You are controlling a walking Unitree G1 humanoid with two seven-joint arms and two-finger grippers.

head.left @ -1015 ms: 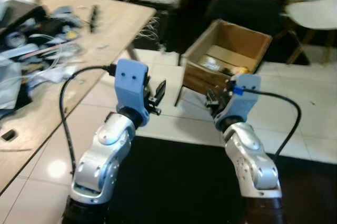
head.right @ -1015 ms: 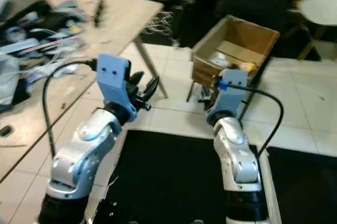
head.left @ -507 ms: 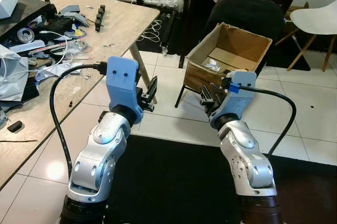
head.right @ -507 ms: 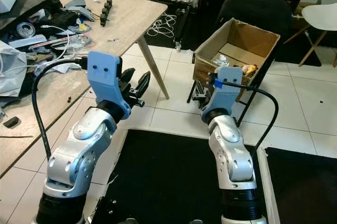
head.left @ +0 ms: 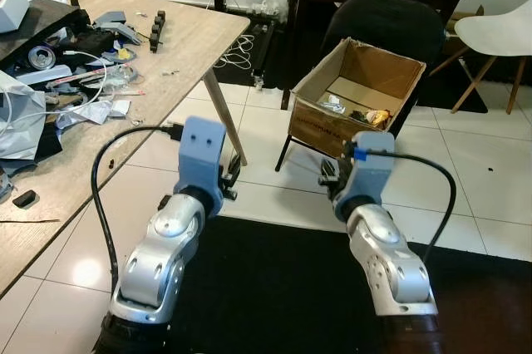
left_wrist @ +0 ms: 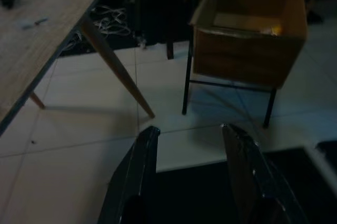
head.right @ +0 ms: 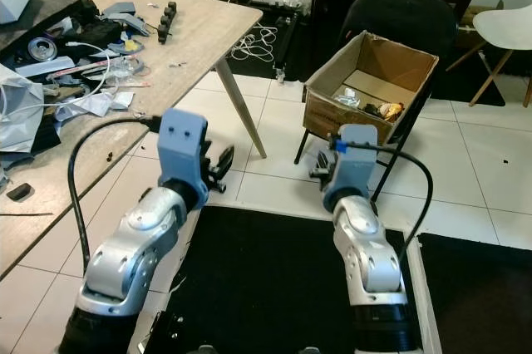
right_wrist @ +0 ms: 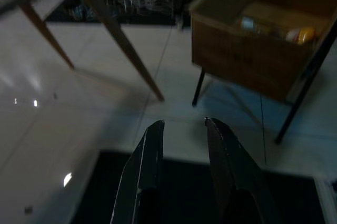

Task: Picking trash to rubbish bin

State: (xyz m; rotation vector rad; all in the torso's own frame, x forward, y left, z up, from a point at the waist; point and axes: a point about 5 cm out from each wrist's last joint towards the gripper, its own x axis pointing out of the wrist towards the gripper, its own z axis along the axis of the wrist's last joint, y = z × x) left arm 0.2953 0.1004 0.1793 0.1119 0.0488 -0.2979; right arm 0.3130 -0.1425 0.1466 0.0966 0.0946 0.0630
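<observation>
The box bin (head.left: 359, 96) sits on a stand at 1 o'clock. Both grippers, left (left_wrist: 192, 145) and right (right_wrist: 184, 129), hold nothing, fingers apart. Walking closer could bump the worktop (head.left: 166, 46) leg.

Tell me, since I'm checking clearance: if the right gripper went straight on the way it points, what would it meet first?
Probably the cardboard box; the right gripper points forward and slightly down, empty. Depth is unclear, so it might reach the box's black stand.
</observation>
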